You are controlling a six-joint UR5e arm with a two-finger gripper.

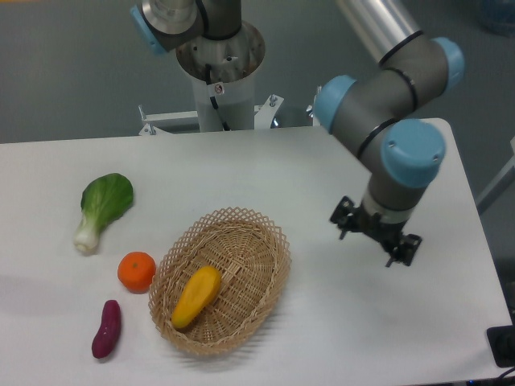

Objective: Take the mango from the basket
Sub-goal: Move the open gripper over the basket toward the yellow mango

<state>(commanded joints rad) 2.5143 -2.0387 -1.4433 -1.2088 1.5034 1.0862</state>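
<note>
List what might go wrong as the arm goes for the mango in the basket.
1. The mango lies tilted along the basket's sloping floor, so the gripper may slip off it.
2. The raised lattice rim may catch the fingers.
3. The light basket may shift toward the orange beside it.

Table (265, 173): white, smooth top, evenly lit.
Floor (72, 68): grey, behind the table.
Far right corner: blue object (499, 14), cropped.

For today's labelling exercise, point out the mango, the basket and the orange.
mango (197, 296): fixed camera, middle of the fruit.
basket (271, 238): fixed camera, lattice rim, upper right.
orange (137, 271): fixed camera, centre of the fruit.
</note>
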